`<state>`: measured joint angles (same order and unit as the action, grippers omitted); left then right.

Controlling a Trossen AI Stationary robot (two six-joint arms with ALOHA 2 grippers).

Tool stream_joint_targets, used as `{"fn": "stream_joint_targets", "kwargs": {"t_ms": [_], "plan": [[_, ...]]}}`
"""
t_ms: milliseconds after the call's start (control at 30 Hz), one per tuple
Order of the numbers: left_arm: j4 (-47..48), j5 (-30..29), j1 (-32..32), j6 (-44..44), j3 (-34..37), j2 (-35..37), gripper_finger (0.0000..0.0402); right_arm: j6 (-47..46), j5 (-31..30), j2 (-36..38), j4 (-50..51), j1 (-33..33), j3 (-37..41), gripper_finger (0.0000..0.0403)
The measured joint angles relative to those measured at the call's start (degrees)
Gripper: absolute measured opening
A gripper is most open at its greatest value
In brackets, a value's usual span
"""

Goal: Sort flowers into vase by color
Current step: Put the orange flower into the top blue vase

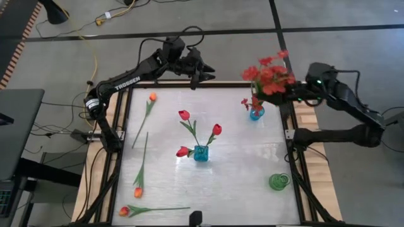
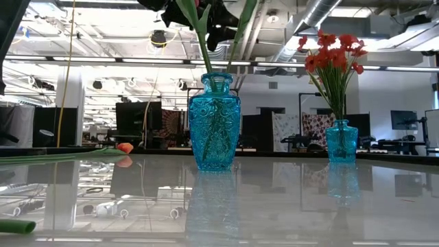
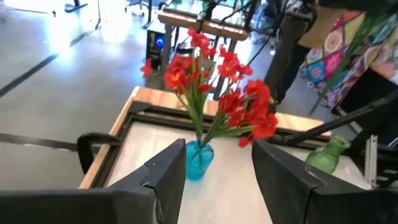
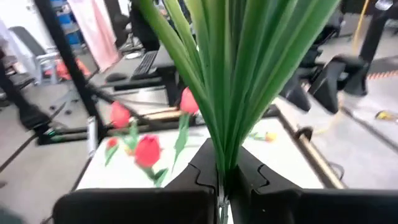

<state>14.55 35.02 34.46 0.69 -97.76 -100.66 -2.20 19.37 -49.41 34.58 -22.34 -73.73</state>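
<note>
**Right gripper clamps the red spray off to the side of the small blue vase**

The right gripper [image 4: 219, 180] is clenched on the green stems of the bushy red spray [image 1: 270, 74], holding it high up and off to the side of the small blue vase [image 1: 256, 113]. That placing looks deliberate: the stems are well away from the vase mouth, so the bunch can move without tipping the glass. The left gripper [image 3: 217, 171] has its fingers spread with nothing between them; it hovers beyond the table's far edge, well apart from the small blue vase and pointed towards it, apparently waiting.

Nearer the table's middle than the small blue vase stands the large blue vase [image 1: 201, 153], holding three red tulips [image 1: 184, 115] that splay outward. A green vase [image 1: 278, 182] sits towards the near edge from the small blue vase and looks empty. Three orange tulips [image 1: 152, 98] lie flat along the table's left side, farthest from the small blue vase, not yet sorted.
</note>
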Motion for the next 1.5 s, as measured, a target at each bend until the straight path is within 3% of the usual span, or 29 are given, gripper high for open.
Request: {"fn": "stream_joint_targets", "kwargs": {"t_ms": [100, 267, 600, 867, 1133, 1233, 1500], "plan": [[0.2, -0.8, -0.1, -1.2, 0.0, 0.0, 0.0171, -1.5, -2.5, 3.5, 5.3, 2.0, 0.0, 0.004], [0.2, -1.1, 0.0, -1.8, 0.0, 0.0, 0.0171, -4.1, -14.6, 8.5, 12.1, 5.9, 2.1, 0.0038], [0.2, -1.2, 0.0, -0.6, 0.0, 0.0, 0.0171, -10.4, -33.3, 25.1, -7.5, 8.5, 29.4, 0.0039], [1.6, -0.9, 0.0, -1.3, 0.0, 0.0, 0.0171, -9.0, -37.0, 30.7, -10.2, 8.5, 37.9, 0.0039], [4.2, 0.0, 0.0, -3.0, 0.0, 0.0, 0.0171, 5.2, -37.8, 32.4, -11.0, 8.4, 38.6, 0.0038], [5.8, -2.2, -0.4, -4.5, 0.0, 0.0, 0.0171, 9.1, -37.7, 32.2, -10.8, 8.4, 38.6, 0.0038], [3.8, -4.2, -0.8, -0.1, 0.0, 0.0, 0.0171, 7.1, -37.8, 35.5, -17.4, 8.4, 46.4, 0.0038]]}}
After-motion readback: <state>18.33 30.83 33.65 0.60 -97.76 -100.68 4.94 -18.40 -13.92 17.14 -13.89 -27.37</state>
